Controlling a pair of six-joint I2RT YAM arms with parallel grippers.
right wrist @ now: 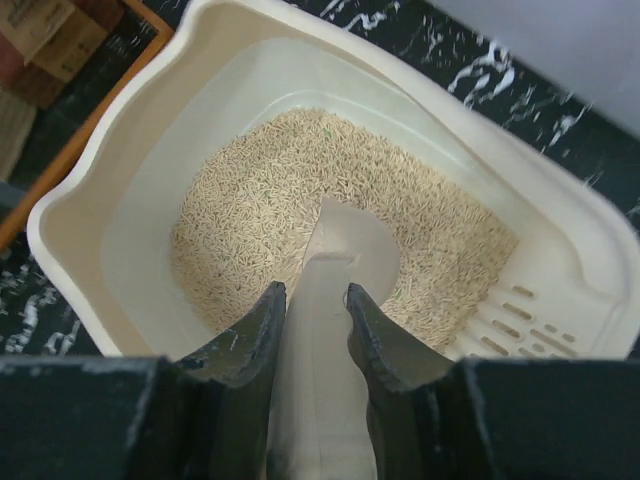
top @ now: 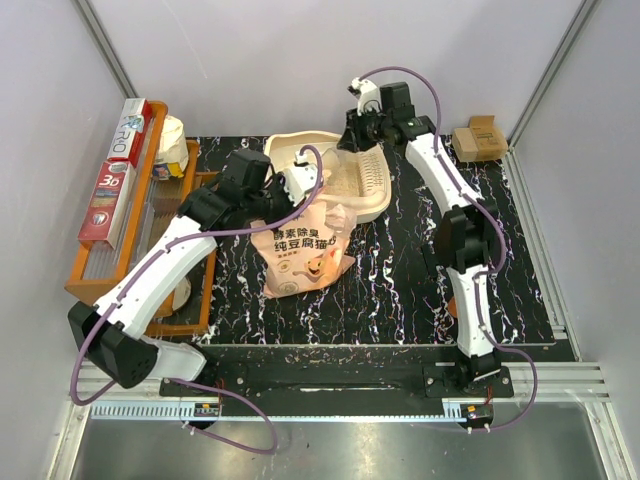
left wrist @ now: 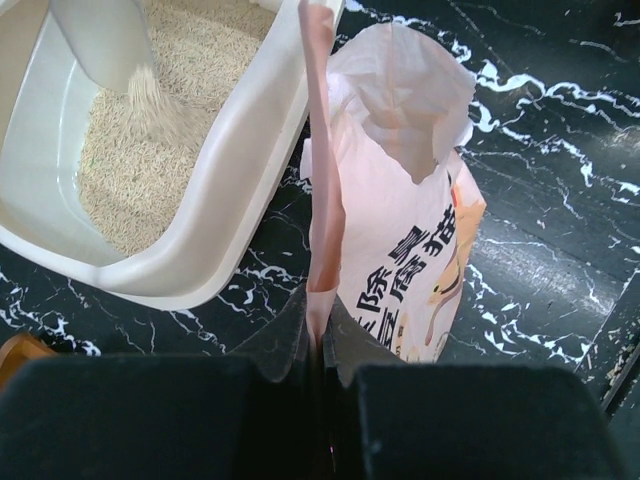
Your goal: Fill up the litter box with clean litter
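Above the far end of the large cream-beige plastic litter box (top: 380,200), the overhead view shows the right gripper (top: 362,135) hanging over the pale tan granular litter (top: 345,182). A pink-and-white printed bag (top: 305,255) stands against the box's near-left wall, with the left gripper (top: 297,185) at its top edge.

From the left wrist, the jaws are clenched on the bag's upper lip, holding the mouth open just beside the box. Inside the box, a pale plastic scoop (left wrist: 100,40) tilts downward and granules spill off its edge onto the heap.

From the right wrist, the fingers are clamped on the scoop's handle, with its long axis running away from the wrist and down into the box. Litter covers the middle of the floor, short of the slotted grille (right wrist: 525,315) and the walls, so filling looks partly done.

The next scoopful sits in the bag — to the box's near-left. The right arm, the only one carrying the scoop, would have to cross that wall to reach the open mouth.
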